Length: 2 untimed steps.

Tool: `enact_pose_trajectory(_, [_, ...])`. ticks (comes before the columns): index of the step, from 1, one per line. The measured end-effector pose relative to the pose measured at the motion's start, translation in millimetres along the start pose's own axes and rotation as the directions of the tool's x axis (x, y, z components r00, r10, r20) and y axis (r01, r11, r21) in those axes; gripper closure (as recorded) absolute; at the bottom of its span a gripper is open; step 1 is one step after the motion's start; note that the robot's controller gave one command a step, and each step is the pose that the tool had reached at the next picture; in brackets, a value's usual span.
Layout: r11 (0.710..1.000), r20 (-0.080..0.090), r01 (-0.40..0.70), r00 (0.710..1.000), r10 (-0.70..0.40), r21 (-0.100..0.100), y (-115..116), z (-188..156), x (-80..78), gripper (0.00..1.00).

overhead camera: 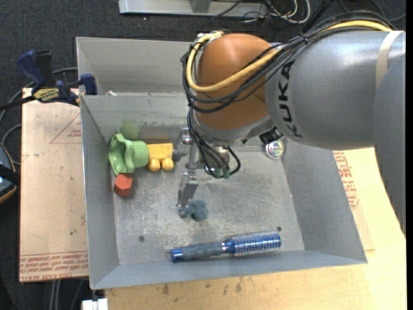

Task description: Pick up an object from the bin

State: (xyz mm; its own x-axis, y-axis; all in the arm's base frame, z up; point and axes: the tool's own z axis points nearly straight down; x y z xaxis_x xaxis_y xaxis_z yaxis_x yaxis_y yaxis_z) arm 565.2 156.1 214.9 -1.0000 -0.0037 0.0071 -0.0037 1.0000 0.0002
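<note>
hand [188, 205] | low over bin [98, 192] floor | small grey-blue lump [199, 211] just beside it

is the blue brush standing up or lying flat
Lying flat: the blue brush stretches lengthwise on the bin floor near the front wall.

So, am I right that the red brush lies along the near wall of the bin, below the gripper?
Not quite: the brush is blue, not red. The camera view shows it lying along the near wall of the bin, below the gripper.
</note>
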Motion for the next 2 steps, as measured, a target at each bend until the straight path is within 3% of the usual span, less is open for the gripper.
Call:
enact_pose_trajectory(1, [0.996,0.005,0.093,0.996,-0.093,0.001,-67.1,124.1,46.0,0.00])
enact_pose_trajectory(2, [0.995,0.008,0.096,0.995,-0.096,-0.001,-64.9,120.4,44.7,1.00])
